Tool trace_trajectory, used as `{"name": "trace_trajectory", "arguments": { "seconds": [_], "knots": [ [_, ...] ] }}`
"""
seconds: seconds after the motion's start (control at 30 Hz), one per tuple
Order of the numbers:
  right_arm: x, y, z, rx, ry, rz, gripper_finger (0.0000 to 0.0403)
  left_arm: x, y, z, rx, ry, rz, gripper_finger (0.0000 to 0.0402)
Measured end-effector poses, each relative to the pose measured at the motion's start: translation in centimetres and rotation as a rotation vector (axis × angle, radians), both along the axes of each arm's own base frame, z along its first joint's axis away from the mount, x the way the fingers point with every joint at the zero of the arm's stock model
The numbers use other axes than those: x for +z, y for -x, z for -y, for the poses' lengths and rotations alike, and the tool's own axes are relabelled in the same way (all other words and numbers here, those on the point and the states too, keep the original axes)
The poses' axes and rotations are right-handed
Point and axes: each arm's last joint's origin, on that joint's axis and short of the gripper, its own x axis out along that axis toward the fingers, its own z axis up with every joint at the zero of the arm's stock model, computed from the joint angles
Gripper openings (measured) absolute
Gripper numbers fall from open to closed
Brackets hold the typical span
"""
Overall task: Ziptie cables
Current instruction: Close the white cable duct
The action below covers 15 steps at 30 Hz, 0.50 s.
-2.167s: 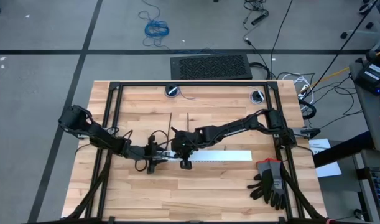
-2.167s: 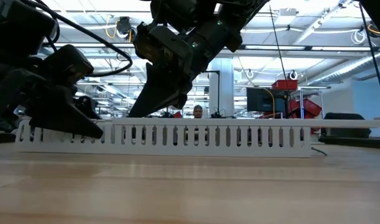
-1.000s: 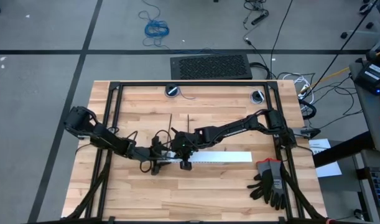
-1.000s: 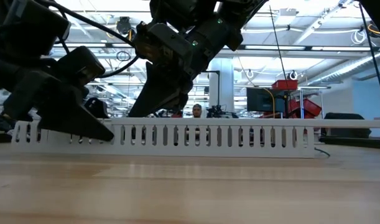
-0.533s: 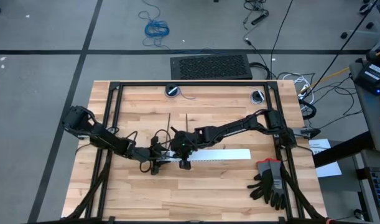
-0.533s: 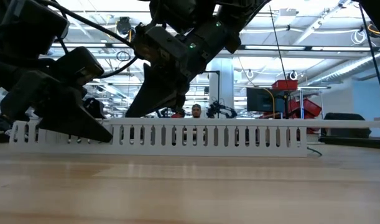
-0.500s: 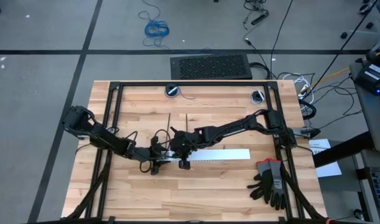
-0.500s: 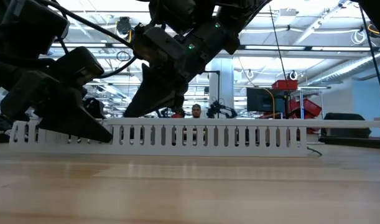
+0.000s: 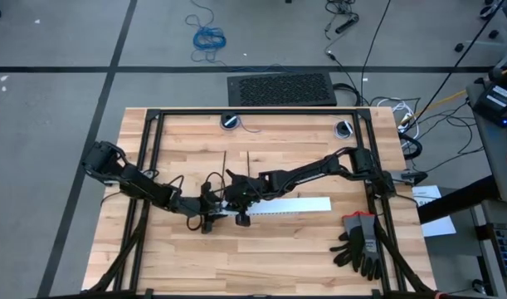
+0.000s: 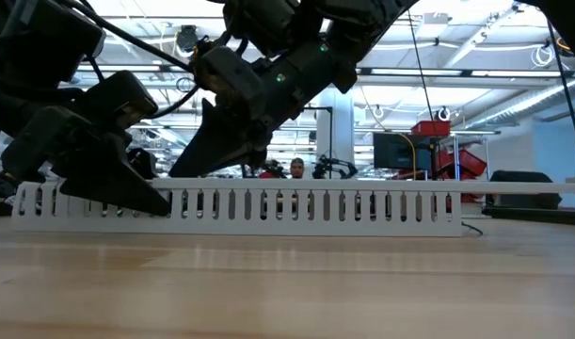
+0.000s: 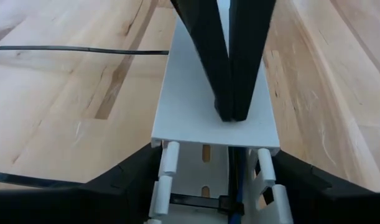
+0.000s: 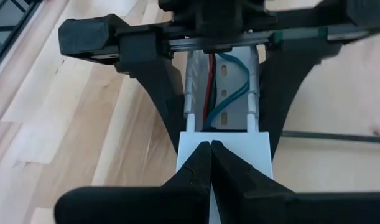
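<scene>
The white slotted strip lies flat along the table's middle, a smooth white cover on top. At its uncovered left end the cables, thin red and blue wires, lie in its channel, with a black tie across them. My left gripper is shut on that end. My right gripper is shut, its tips on the cover. Two thin black zipties lie flat on the wood just beyond the strip. My left gripper clasps the strip's left end between its two fingers, one finger on each slotted side wall. It comes in low from the table's left, along the strip. The strip rests flat on the table. My right gripper presses its shut fingertips down on the cover's left end. It slants down from the table's right, along the strip.
Black gloves lie at the near right corner. A black frame rail runs along the table's left side and another at the right. Bare wood lies toward the near edge.
My right gripper has gone a little toward the table's left, tipping its fingers lower, tips still on the cover. The white strip has slid slightly toward the table's left with it, staying flat.
</scene>
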Motion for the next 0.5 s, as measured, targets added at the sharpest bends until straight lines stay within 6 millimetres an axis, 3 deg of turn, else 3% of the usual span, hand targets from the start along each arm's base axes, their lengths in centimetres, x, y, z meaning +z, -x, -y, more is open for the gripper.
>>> {"name": "trace_trajectory", "arguments": {
  "seconds": [0.17, 0.37, 0.5],
  "knots": [
    [2.1, 0.4, -0.9, 0.016, 0.07, 0.045, 0.0, 0.0, 0.0, 0.0, -0.002, 0.009, -0.003, 0.0265],
    [6.4, 2.1, -1.7, 0.003, 0.138, 0.05, 0.0, 0.7, -0.1, 0.1, -0.021, 0.004, 0.025, 0.0323],
    [5.9, 2.8, -1.8, -0.009, 0.14, -0.041, 0.0, 0.7, -0.1, 0.1, -0.02, 0.003, 0.024, 0.0341]
  ]
}}
